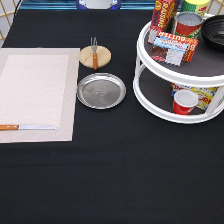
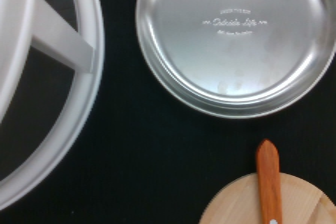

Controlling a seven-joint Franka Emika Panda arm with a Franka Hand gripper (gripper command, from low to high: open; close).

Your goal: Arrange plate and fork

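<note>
Lying across the coaster [image 1: 95, 55], the fork [image 1: 94, 54] points tines-up just above the plate [image 1: 101, 90]; no jaws visible.

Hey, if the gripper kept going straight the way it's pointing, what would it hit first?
The exterior view doesn't show the gripper. Judging by the wrist view, probably the black table just beside the plate, near the fork; depth is unclear.
</note>
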